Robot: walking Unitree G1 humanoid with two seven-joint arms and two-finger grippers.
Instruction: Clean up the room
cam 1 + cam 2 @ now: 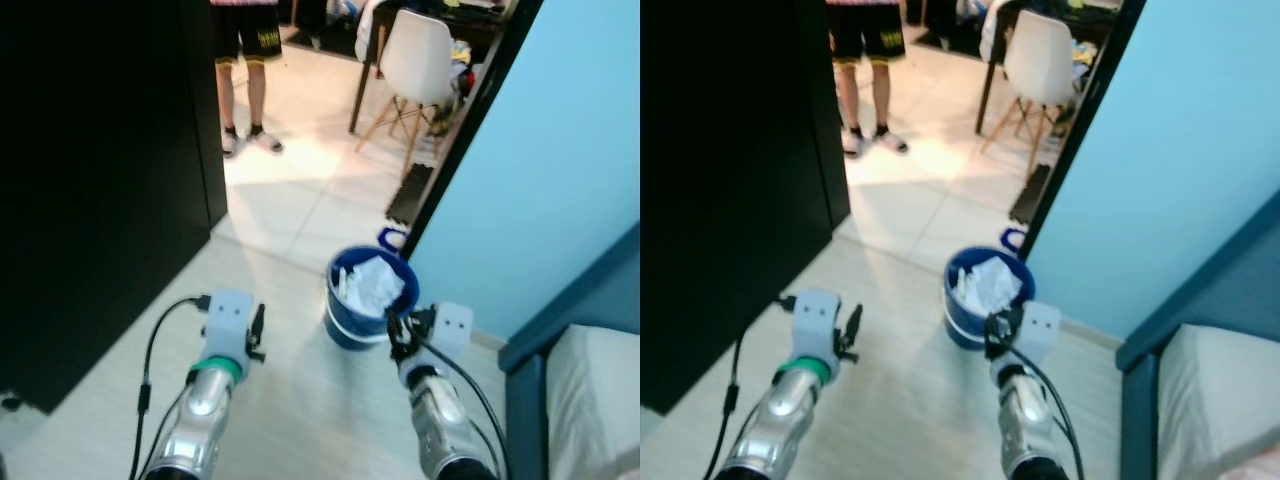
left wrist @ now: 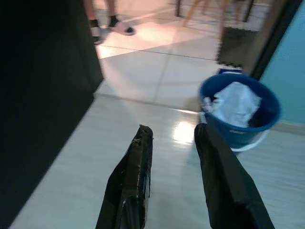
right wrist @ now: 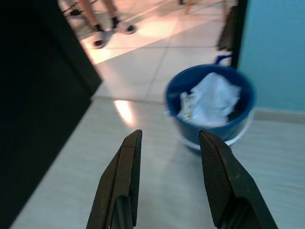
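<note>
A blue bucket (image 1: pixel 365 300) stands on the pale floor beside the light blue wall, with crumpled white paper (image 1: pixel 378 283) piled inside it. My right gripper (image 3: pixel 169 138) is open and empty, held low just short of the bucket (image 3: pixel 209 107). My left gripper (image 2: pixel 174 136) is also open and empty, out over the bare floor to the left of the bucket (image 2: pixel 240 107). In the head views both arms reach forward, the left (image 1: pixel 232 325) and the right (image 1: pixel 430 335).
A person (image 1: pixel 245 70) in black shorts and sandals stands in the doorway ahead. A tall black door (image 1: pixel 100 180) fills the left side. A white chair (image 1: pixel 412 65) and a dark table sit beyond. A bed corner (image 1: pixel 590 390) lies at the right.
</note>
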